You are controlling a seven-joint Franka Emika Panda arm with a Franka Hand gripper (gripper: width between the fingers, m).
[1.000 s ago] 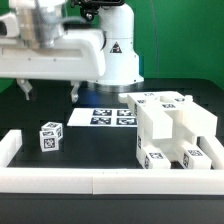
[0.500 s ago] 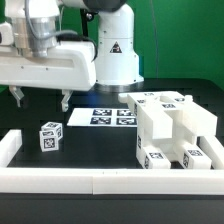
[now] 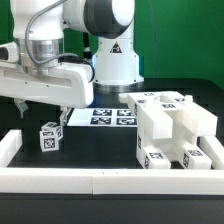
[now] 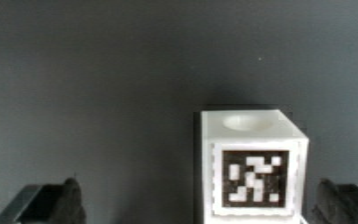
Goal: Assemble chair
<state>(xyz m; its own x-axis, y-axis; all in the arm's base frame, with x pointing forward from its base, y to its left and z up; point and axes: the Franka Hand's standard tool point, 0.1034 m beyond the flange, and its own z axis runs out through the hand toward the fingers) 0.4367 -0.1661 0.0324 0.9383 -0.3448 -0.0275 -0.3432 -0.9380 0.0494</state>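
A white robot arm's gripper (image 3: 42,110) hangs wide open and empty above a small white block (image 3: 50,136) that carries a black-and-white tag. In the exterior view the block stands on the black table (image 3: 100,148) at about 6 o'clock from the gripper, below the fingertips. The wrist view shows it off-centre, nearer one finger (image 4: 345,200). It looks compact, with no clear long axis. The marker board (image 3: 110,117) lies at 2 o'clock and the chair parts (image 3: 175,125) at 3 o'clock, close together. A white rail (image 3: 90,180) lies near at 6 o'clock.
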